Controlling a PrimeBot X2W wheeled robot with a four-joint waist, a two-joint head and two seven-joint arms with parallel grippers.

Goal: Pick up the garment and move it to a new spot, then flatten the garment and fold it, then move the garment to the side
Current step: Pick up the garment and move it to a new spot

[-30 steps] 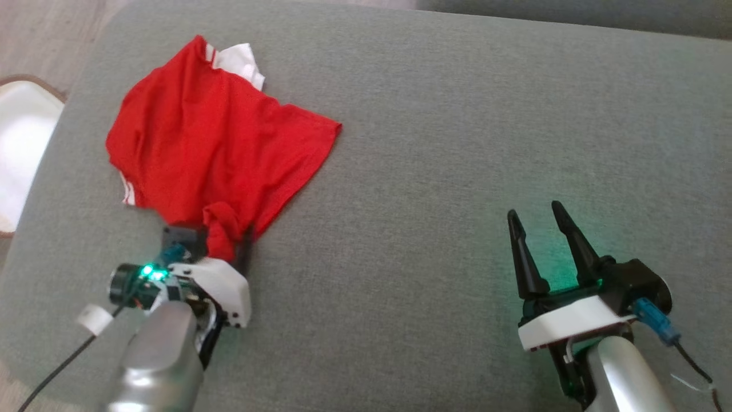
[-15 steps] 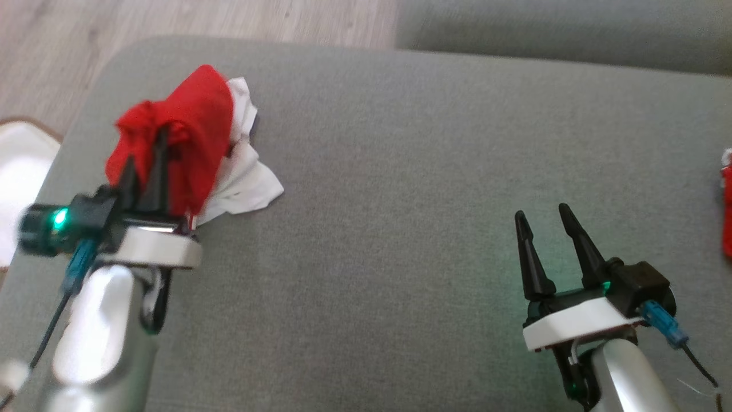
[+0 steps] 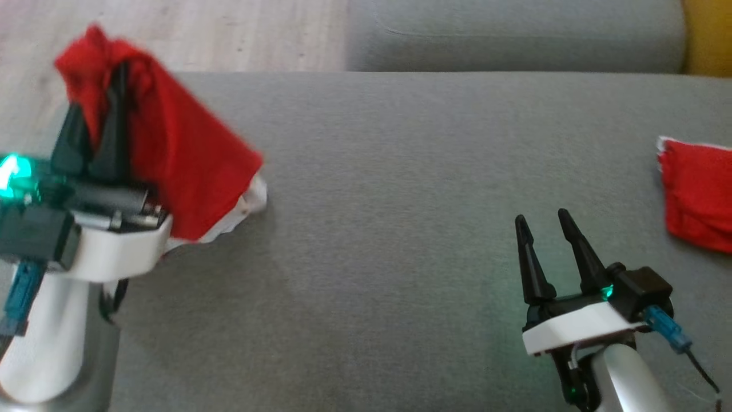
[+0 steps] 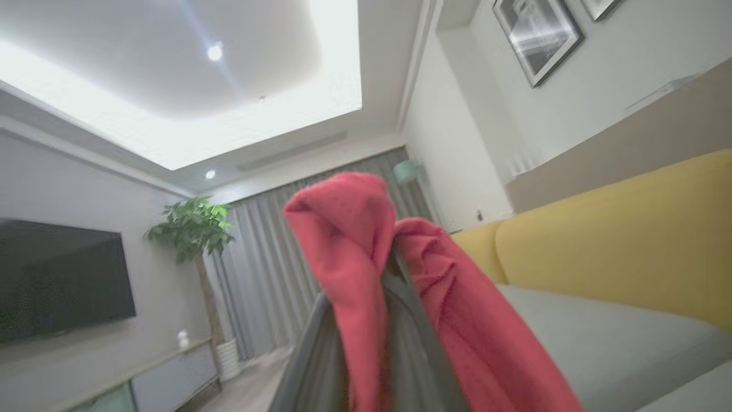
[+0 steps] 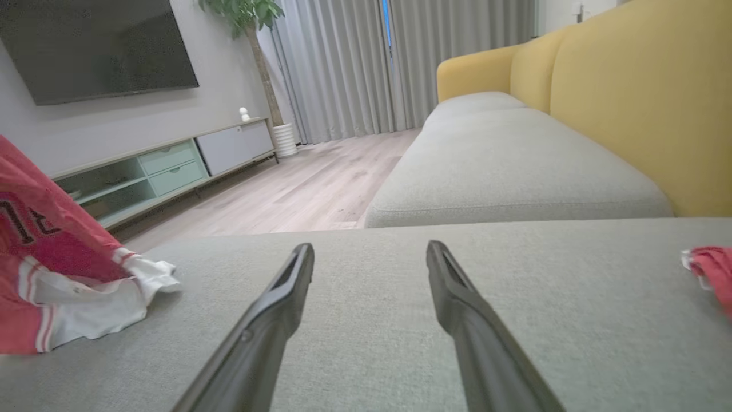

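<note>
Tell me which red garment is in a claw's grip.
The left garment: pinched in the shut left claw and lifted, white hem trailing on the cushion. The right garment lies untouched, apart from the open right claw.

The left gripper [image 3: 98, 94] points up. Its two dark fingers are squeezed tight on a bunch of the red garment [image 3: 189, 166], which hangs down beside its white wrist [image 3: 108, 252]. The right gripper [image 3: 541, 217] points forward with its two fingers spread wide apart, ahead of its pale forearm [image 3: 623, 377].
</note>
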